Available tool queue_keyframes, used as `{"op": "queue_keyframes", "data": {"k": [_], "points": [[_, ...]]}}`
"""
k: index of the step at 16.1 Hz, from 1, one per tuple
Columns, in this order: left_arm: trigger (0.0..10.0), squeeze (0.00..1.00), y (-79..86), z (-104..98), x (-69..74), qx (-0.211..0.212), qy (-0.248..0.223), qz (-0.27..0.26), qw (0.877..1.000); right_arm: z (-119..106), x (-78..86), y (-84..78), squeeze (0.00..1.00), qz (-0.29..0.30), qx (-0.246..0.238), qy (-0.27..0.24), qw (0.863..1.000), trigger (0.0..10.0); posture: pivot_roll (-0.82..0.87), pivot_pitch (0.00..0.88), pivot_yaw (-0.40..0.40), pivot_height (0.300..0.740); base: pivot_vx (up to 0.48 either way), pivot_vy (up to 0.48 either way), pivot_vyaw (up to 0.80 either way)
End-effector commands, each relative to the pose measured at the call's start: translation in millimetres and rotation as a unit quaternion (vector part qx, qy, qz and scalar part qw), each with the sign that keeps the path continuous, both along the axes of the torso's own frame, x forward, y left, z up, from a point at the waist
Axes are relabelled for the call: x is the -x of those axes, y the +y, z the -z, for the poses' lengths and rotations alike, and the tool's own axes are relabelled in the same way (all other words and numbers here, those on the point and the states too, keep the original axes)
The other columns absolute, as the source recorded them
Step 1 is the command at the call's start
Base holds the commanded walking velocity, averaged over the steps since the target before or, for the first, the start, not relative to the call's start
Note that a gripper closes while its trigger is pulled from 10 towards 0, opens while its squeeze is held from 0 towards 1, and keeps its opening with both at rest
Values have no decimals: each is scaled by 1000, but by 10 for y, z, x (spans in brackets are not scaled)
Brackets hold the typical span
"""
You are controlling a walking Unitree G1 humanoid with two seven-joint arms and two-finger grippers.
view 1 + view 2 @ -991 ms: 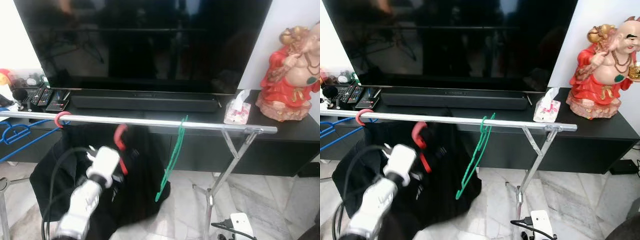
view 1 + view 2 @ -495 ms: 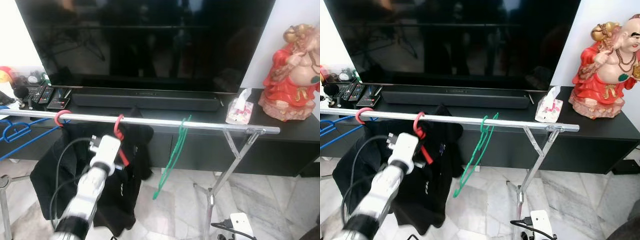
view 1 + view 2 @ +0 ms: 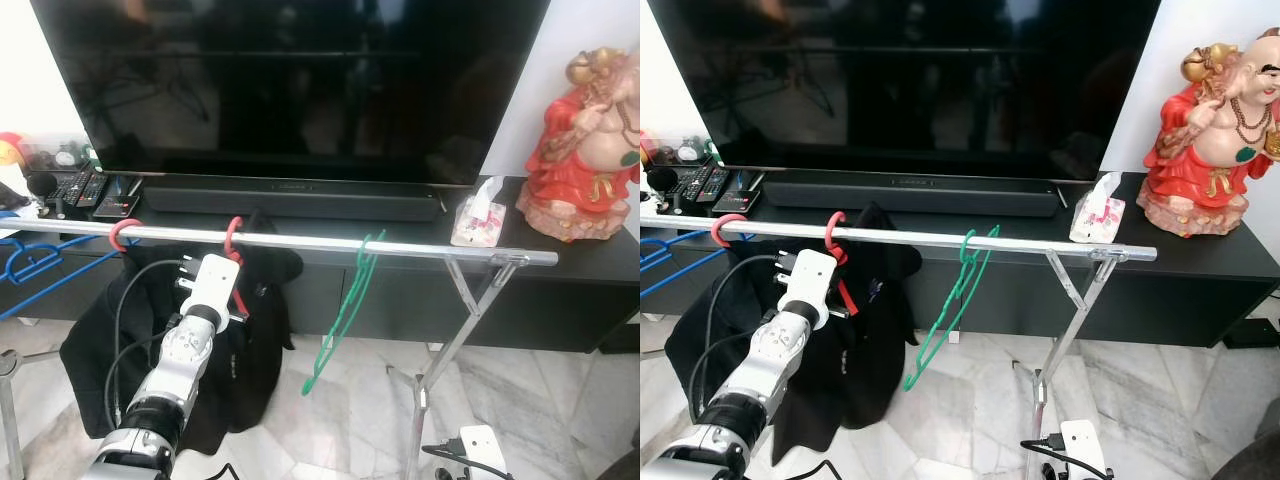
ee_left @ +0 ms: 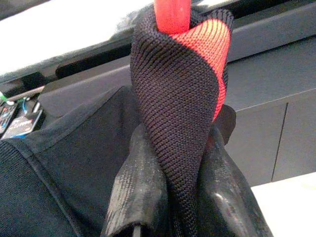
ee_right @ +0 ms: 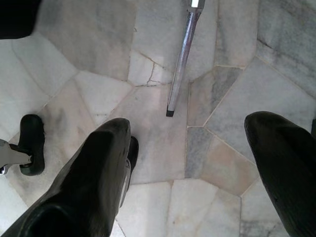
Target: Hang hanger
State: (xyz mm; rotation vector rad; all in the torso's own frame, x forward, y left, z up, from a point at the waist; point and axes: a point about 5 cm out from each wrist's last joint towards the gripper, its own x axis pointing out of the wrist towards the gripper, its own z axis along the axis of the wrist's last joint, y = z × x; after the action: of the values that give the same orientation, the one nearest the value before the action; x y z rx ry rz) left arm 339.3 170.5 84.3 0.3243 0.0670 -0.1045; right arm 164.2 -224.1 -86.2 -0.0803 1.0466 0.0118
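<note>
A red hanger (image 3: 236, 262) carrying a black garment (image 3: 255, 340) has its hook over the silver rail (image 3: 420, 248), left of the middle. My left gripper (image 4: 177, 148) is shut on the hanger's neck, where black fabric wraps the red plastic; its white wrist camera (image 3: 212, 284) sits just below the rail. In the right wrist view my right gripper (image 5: 190, 143) hangs open above the marble floor (image 5: 148, 89). A bare green hanger (image 3: 345, 310) hangs further right on the rail.
Another red hook (image 3: 122, 236) with dark cloth and blue hangers (image 3: 30, 265) occupy the rail's left end. Behind stand a television (image 3: 300, 90), a soundbar (image 3: 290, 203), a tissue box (image 3: 475, 222) and a red statue (image 3: 585, 150). A rack leg (image 3: 445, 340) and a power strip (image 3: 480, 448) are at lower right.
The left gripper moved the red hanger across to the rail; its hook now sits over the rail and the garment hangs straight down.
</note>
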Motion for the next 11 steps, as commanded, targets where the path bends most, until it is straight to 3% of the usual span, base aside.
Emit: {"op": "queue_keyframes", "data": {"k": [1,4,7,11], "points": [[10000,0,4,-141,-90,12,-24,-16,1000,3,12,-14,0,2,1,4,1000,10000,-39,0,-31,740,0,0,0],[10000,0,-20,-51,-129,24,20,-37,999,1,9,-18,0,1,1,5,1000,10000,-41,0,-35,740,0,0,0],[10000,0,-122,68,-93,8,59,-2,998,0,6,-17,0,0,1,5,1000,10000,-40,0,-34,740,0,0,0],[10000,0,-157,182,-9,2,79,15,997,4,10,-8,0,0,-1,6,1000,10000,-40,0,-30,740,0,0,0]]}}
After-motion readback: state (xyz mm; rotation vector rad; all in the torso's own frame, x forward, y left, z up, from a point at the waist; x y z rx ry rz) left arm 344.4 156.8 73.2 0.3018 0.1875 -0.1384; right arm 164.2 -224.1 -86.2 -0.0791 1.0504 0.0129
